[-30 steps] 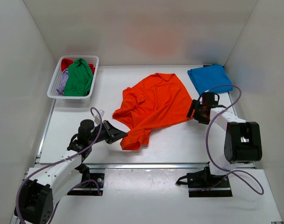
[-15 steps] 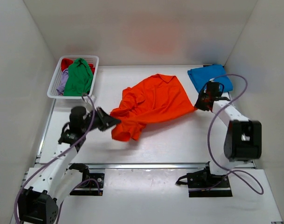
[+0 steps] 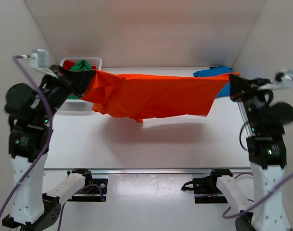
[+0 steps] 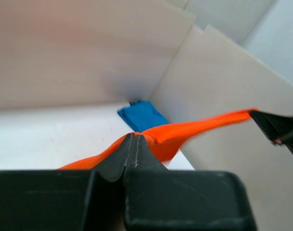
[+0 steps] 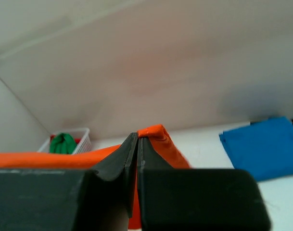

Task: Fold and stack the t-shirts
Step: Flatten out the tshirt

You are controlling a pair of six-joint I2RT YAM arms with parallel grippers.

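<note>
Top external: plain orange t-shirt

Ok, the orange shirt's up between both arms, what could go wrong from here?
The left tool and right tool each pinch only a thin edge of the taut orange shirt, so a corner could slip out. A bunched part hangs low near the middle and may land creased. The right end is high above the blue shirt but might drag it if lowered there.
</note>
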